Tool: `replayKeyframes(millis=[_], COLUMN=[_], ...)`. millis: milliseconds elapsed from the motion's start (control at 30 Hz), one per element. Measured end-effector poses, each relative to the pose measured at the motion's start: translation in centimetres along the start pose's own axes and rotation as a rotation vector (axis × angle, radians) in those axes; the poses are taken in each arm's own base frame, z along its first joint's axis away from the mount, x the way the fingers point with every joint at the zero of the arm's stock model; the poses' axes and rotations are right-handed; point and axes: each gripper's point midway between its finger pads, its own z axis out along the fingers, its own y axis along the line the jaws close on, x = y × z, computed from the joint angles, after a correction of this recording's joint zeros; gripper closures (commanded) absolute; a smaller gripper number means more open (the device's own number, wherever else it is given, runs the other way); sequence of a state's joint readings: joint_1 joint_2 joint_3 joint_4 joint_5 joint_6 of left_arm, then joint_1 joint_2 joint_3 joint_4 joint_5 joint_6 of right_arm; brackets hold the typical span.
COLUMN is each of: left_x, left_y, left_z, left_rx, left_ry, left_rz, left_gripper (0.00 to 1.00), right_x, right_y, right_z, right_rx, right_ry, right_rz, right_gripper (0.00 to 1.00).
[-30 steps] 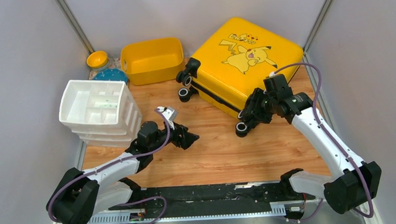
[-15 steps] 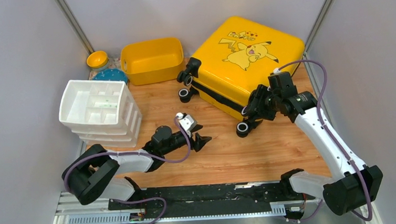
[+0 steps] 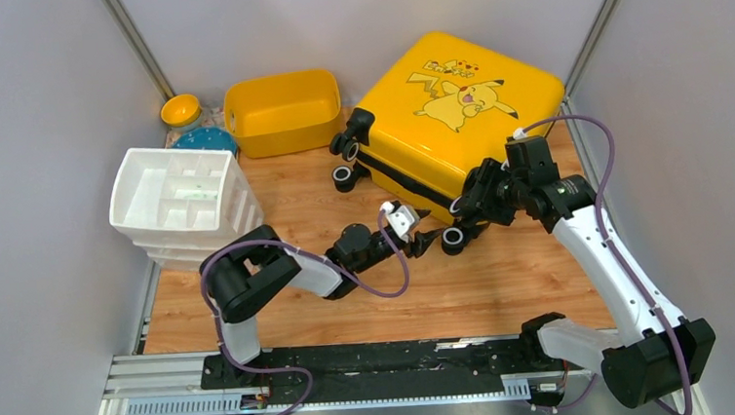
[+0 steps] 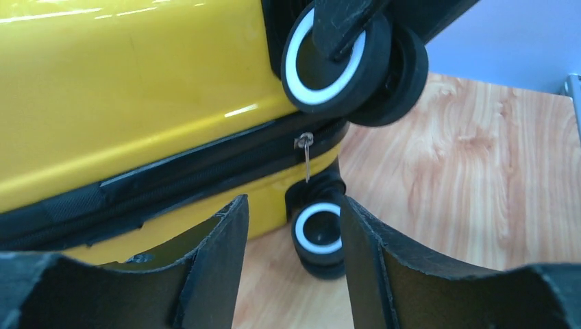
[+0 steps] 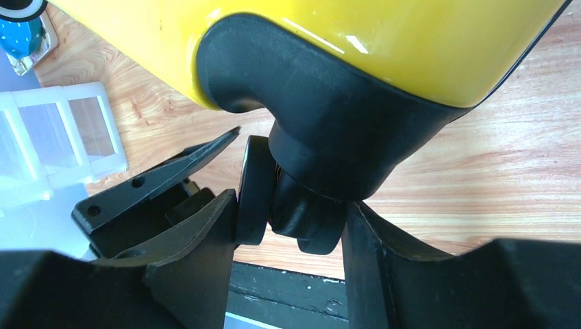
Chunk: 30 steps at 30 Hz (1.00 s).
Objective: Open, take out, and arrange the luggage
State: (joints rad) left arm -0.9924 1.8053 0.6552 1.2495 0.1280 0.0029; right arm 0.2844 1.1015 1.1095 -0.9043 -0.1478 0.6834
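The luggage (image 3: 454, 104) lies at the table's (image 3: 390, 304) back right, its right edge close to the wall, with bare wood open in front. My right fingers (image 5: 199, 253) clamp one near corner wheel (image 5: 255, 188). My left fingers (image 4: 212, 260) stand parted and empty, just short of the zipper pull (image 4: 305, 152). A second ago they were wider, back beside the white organiser (image 3: 183, 206).

Behind the white organiser (image 3: 185, 203): blue dish (image 3: 206, 141), small yellow bowl (image 3: 181, 110); behind-right: yellow tub (image 3: 283, 111).
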Motion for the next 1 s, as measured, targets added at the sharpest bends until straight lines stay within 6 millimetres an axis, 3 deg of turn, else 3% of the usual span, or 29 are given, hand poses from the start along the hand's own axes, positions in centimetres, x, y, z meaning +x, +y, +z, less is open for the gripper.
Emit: replayKeyframes(millis=[167,267,433,1000], left_x=[1.5,3.3,5.5,5.8], left_y=[-0.4,-1.2,-2.4,-2.5], left_z=[2.6,3.2,3.9,7.0], left_rx=[0.008,0.023,0.042,0.024], left_ry=[-0.007,0.021,0.055,0.014], left_rz=[0.0,-0.002,-0.006,0.028], left_gripper=[0.48,0.55,0.57,0.62], right_x=[0.2,0.3,0.3,0.5], right_y=[-0.3,-0.3,-0.4,-0.9], right_z=[0.2,0.2,0.1,-0.1], right_rx=[0.002,-0.001,-0.007,-0.006], right_ry=[0.001,-0.001,-0.011,-0.029], right_rz=[0.0,0.0,0.0,0.001], right_gripper=[1.0,1.0,1.0,1.0])
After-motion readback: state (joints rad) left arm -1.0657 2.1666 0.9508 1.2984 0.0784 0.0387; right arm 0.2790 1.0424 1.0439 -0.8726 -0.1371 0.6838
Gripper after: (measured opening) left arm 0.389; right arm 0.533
